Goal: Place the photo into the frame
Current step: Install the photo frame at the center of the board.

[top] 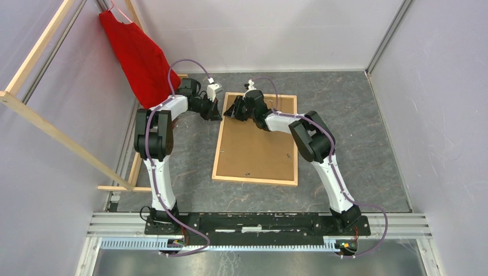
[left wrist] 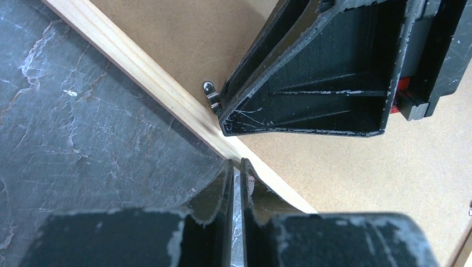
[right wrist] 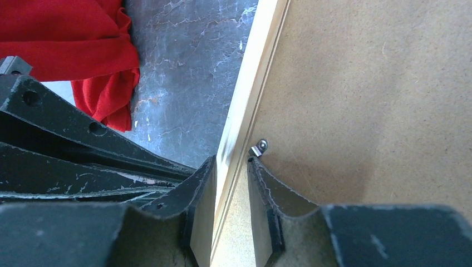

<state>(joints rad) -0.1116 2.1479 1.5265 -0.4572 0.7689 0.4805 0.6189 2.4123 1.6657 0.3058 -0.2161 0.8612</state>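
Currently, the left gripper (left wrist: 236,163) is at the outer side of the left rail of the frame (top: 256,180), near the far-left corner. Its fingers are drawn together to a thin slit, and nothing can be seen held between them. The tips meet the rail's outer edge. This placement probably braces the frame against sliding while the other arm works.

Just beside it, the right gripper (right wrist: 231,159) comes down over the same rail. Its jaws stand partly apart, with the light-wood rail running between them. One finger is on the table (top: 357,144) side and the other is over the backing board (top: 259,144). Whether the pads press on the wood cannot be confirmed. The inner fingertip is just beside a small metal tab (right wrist: 259,147) pinned at the board's edge. That position suggests the tab is the target, since the board is already in place and the tab must be pushed toward the rail to fasten it.

The frame lies flat and face down, with the brown board filling it. The photo is not visible in any view. Whether it is under the board or elsewhere cannot be told.
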